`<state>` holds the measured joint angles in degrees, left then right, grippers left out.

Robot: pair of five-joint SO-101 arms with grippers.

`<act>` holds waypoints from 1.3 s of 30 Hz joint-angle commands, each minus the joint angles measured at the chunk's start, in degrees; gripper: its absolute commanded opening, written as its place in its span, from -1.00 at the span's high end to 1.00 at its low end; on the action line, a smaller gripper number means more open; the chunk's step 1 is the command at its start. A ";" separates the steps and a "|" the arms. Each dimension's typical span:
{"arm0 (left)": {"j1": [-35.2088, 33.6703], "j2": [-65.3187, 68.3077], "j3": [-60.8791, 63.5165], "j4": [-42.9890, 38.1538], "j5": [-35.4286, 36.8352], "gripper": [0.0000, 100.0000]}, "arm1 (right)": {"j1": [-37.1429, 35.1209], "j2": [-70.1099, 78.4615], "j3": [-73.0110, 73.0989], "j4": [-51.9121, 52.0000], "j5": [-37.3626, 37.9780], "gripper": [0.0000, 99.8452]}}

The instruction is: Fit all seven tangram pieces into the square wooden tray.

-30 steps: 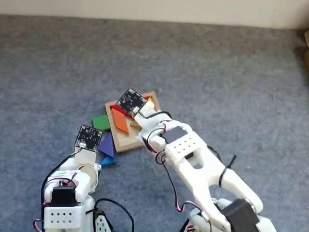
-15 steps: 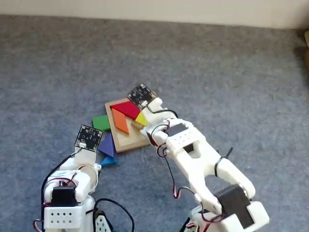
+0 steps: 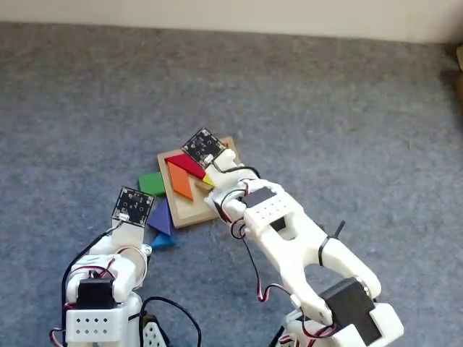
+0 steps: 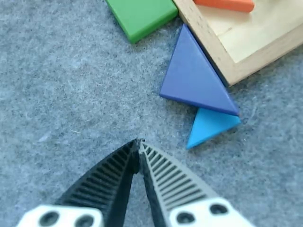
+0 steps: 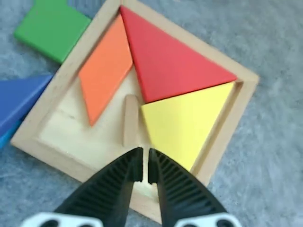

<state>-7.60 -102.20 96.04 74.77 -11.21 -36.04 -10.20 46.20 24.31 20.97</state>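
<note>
Wooden tray [image 5: 71, 135] sits on grey surface [image 3: 325, 108] between the 2 arms. In the tray: red triangle [image 5: 170, 61] at one corner, yellow triangle [image 5: 189, 118] edge-to-edge w/ it, orange parallelogram [image 5: 105, 71] touching red's other side, and a thin wood-coloured strip [image 5: 129, 120] on the bare tray floor next to yellow. Right tool [image 5: 144, 158] hangs over the tray just off yellow's edge, fingers pressed nearly together, nothing btwn them. Outside the tray: green square [image 4: 142, 16] just beside the rim, dark blue triangle [image 4: 196, 75] lying along the rim, light blue triangle [image 4: 208, 125] touching dark blue. Left tool [image 4: 138, 146] is over bare surface near the 2 blue pcs, fingers pressed together, empty.
</note>
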 commanded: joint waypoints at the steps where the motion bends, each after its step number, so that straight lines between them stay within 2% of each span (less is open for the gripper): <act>1: 1.10 -1.54 1.10 0.09 -0.35 0.99 | 3.56 -3.74 -2.15 -1.10 -0.35 0.95; 5: 1.10 -1.54 1.10 0.09 -0.35 0.99 | 5.05 -3.47 -2.24 -1.45 -0.35 0.95; 8: 1.10 -1.54 1.10 0.09 -0.35 0.99 | 4.53 -3.47 -1.89 -6.64 -0.35 0.95; 15: 1.10 -1.54 1.10 0.09 -0.35 0.99 | -0.57 -0.13 0.22 -12.70 -0.35 0.95; 39: 1.10 -1.54 1.10 0.09 -0.35 0.99 | -7.08 2.33 2.59 -12.53 -0.26 0.95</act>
<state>-7.60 -102.20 96.04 74.77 -11.21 -42.46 -6.95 48.92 12.53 20.97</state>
